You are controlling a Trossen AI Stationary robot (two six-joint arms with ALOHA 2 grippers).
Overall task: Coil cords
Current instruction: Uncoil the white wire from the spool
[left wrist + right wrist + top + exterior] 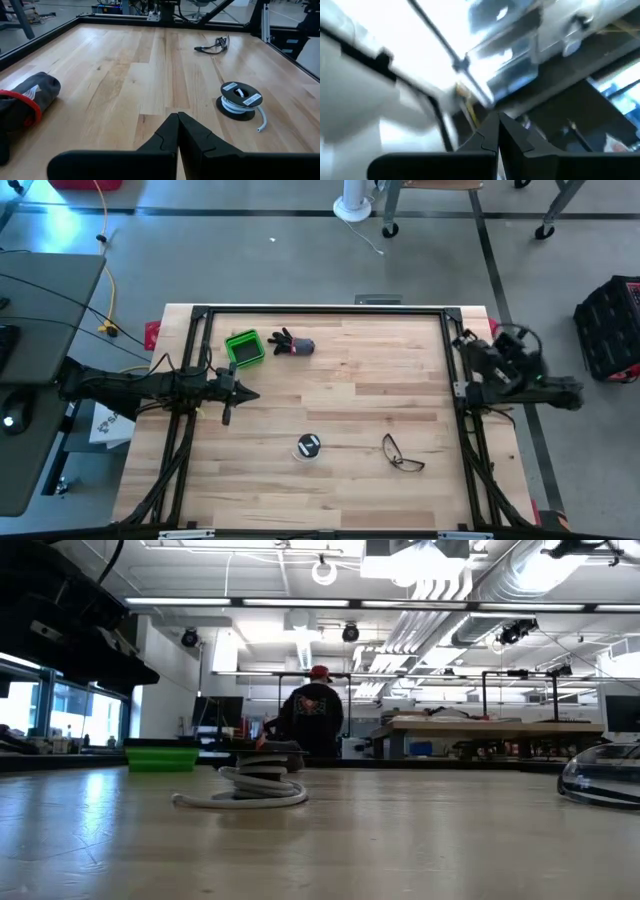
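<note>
Judging from how things lay, you were close to done: the white cord [234, 104] sat wound in loops around its small black reel [308, 446], near the front middle of the wooden table [340, 380]. Only a short tail [261, 119] curled out beside the reel, resting on the wood (the low view showed one loose loop sagging wide at the base of the stack). What remained, by my reckoning, was tucking that tail in and snugging the bottom loop.

Taking the surroundings from biggest down: the left arm reached in from the table's left edge, and its left gripper [226, 416] hung over the wood, near the reel on its left but not touching it, with the claw pinched fully together and holding nothing. The right arm stayed folded back off the right edge, its right gripper [498, 131] pointed up toward the ceiling, fingers likewise pressed together and empty. A green tray [244, 348] stood toward the back left, with a dark glove with red trim [293, 345] just beside it. A pair of safety glasses [402, 454] lay to the right of the reel, apart from it. A person stood well beyond the table, in the room behind.

Nothing blocked your path between the left gripper and the reel; the green tray was the nearest thing you could have bumped.
</note>
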